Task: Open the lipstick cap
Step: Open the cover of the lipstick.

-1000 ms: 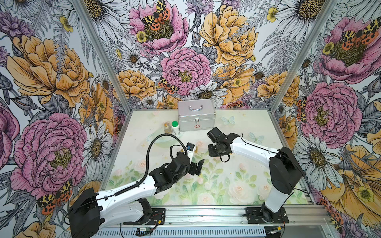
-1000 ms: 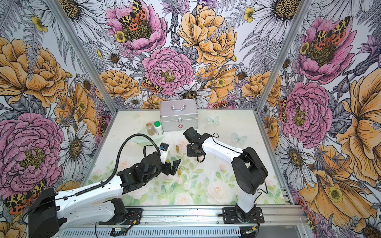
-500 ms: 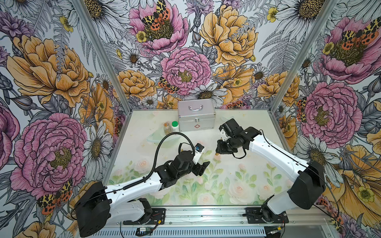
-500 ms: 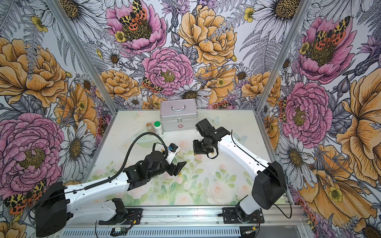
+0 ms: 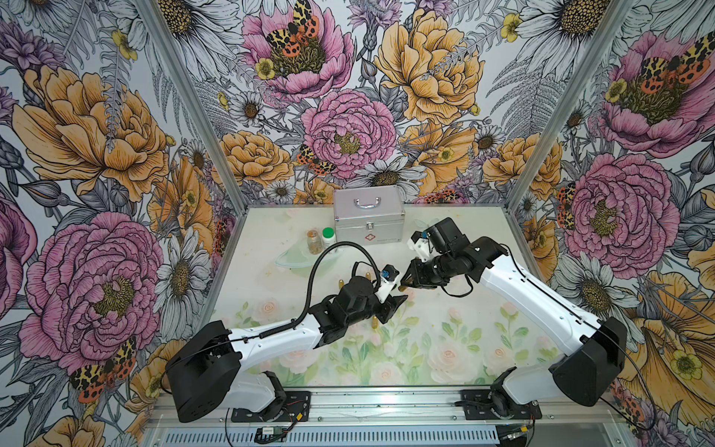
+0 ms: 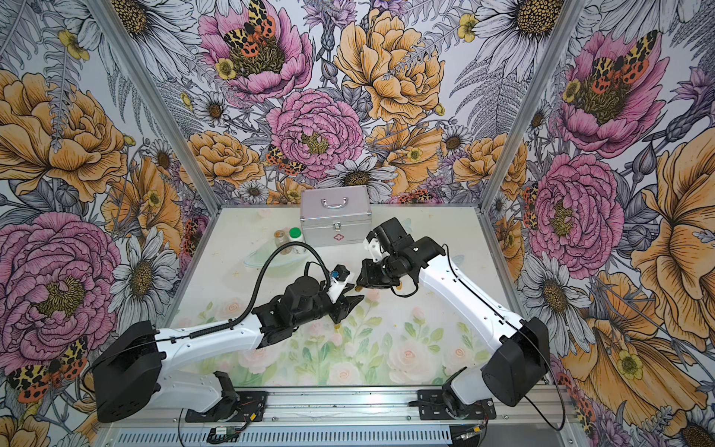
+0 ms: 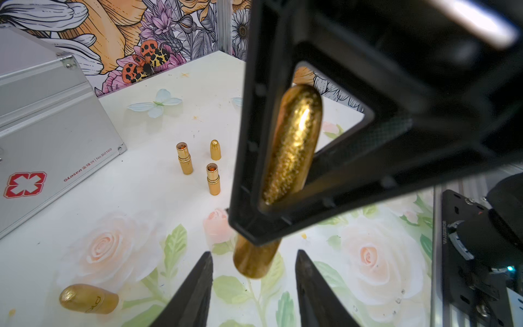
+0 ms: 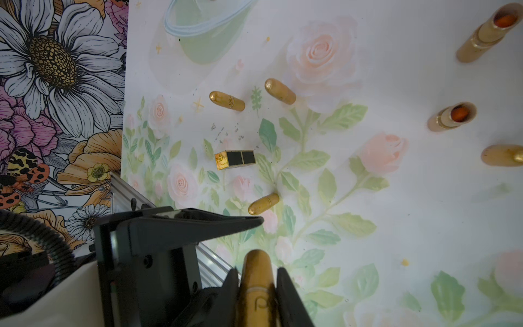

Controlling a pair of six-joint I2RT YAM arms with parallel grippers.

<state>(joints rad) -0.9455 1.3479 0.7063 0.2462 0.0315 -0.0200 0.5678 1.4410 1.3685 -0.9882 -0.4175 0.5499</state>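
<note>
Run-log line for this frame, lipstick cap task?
right gripper: shut on gold metallic lipstick tube | left gripper: open, fingers flanking its free end, not touching | status: lipstick unopened

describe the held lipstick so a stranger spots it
In front of the silver case at the back of the table, the two grippers meet. The gold lipstick is clamped in the right gripper, its free end between the open fingers of the left gripper. Only it is off the table; the other gold tubes lie or stand there.

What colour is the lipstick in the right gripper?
Glittery gold; the lipstick shows best in the left wrist view.
</note>
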